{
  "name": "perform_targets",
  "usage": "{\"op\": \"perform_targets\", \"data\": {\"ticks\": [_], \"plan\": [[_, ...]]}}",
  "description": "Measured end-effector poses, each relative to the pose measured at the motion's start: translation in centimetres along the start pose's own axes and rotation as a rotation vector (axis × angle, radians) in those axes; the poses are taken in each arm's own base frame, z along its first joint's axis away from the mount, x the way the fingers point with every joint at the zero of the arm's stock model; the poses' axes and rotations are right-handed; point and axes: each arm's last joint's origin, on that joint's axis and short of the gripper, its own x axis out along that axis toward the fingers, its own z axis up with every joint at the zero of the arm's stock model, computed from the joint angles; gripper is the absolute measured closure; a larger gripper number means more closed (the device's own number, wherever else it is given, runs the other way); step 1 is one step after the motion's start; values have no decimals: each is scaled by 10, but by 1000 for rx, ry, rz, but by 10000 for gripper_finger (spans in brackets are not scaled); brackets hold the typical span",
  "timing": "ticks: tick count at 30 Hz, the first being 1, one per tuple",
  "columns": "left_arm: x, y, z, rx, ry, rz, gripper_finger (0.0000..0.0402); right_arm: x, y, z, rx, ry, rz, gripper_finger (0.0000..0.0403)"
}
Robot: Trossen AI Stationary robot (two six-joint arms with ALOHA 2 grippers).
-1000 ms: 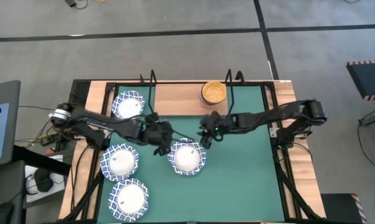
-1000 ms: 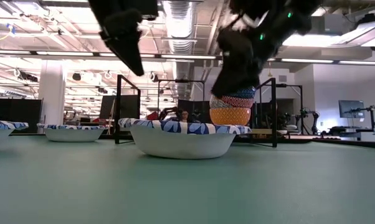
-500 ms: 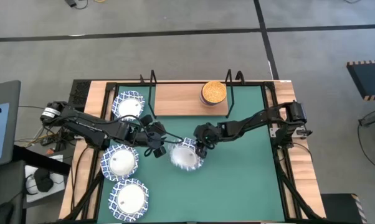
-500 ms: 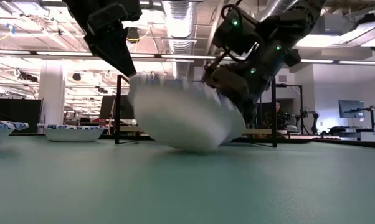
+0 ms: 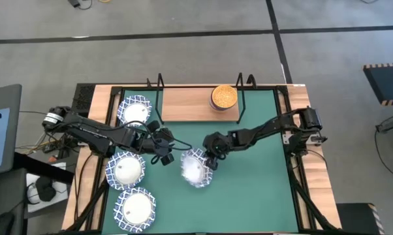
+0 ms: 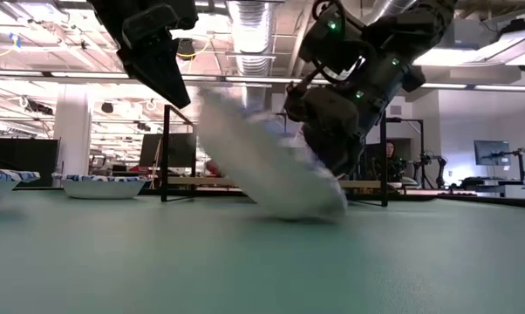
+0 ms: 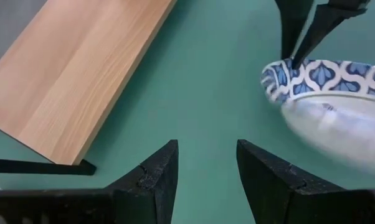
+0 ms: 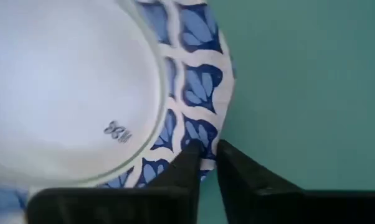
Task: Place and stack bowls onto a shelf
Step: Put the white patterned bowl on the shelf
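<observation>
A large white bowl with a blue lattice rim (image 5: pixel 195 168) stands steeply tilted on the green mat (image 5: pixel 255 189), blurred in the low view (image 6: pixel 262 161). My right gripper (image 5: pixel 209 156) is shut on its rim. My left gripper (image 5: pixel 165 155) hangs open and empty just left of the bowl, above the mat, fingers apart in its wrist view (image 7: pixel 206 149). The light-wood shelf (image 5: pixel 190 104) stands at the far edge, with a stack of small bowls (image 5: pixel 223 96), orange-yellow on top, at its right end. My right gripper pinches the bowl's blue rim (image 8: pixel 203 134) between its two fingers, one inside the bowl and one outside, on the side toward the table's right and far edges. The fingers (image 7: pixel 293 37) come down from above. The bowl is steeply tilted, its low part at the mat (image 6: pixel 328 208).
Three more large lattice-rim bowls sit at the left: one on the far left (image 5: pixel 134 109), one on the mat's left edge (image 5: pixel 125 170), one at the near left (image 5: pixel 136 207). The shelf's black wire supports (image 5: pixel 241 88) rise at its ends. The mat's right half is bare.
My right gripper has come down toward the near-left, taken hold of the bowl's rim and tipped it up from flat to steeply tilted; the bowl has shifted a little toward the near edge. My left gripper has barely moved.
</observation>
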Motion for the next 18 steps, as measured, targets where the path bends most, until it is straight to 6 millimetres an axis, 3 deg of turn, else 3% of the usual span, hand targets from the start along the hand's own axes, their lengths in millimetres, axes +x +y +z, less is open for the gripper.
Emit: {"op": "perform_targets", "data": {"ticks": [4,8,18], "plan": [[0,0,0,-3,0,-1,254,0,1,1,-16,-10,4,386],[0,0,0,-2,1,-1,254,-8,1,5,-29,-62,-66,386],[0,-3,8,10,-79,-18,254,-70,16,25,-115,-306,-327,386]]}}
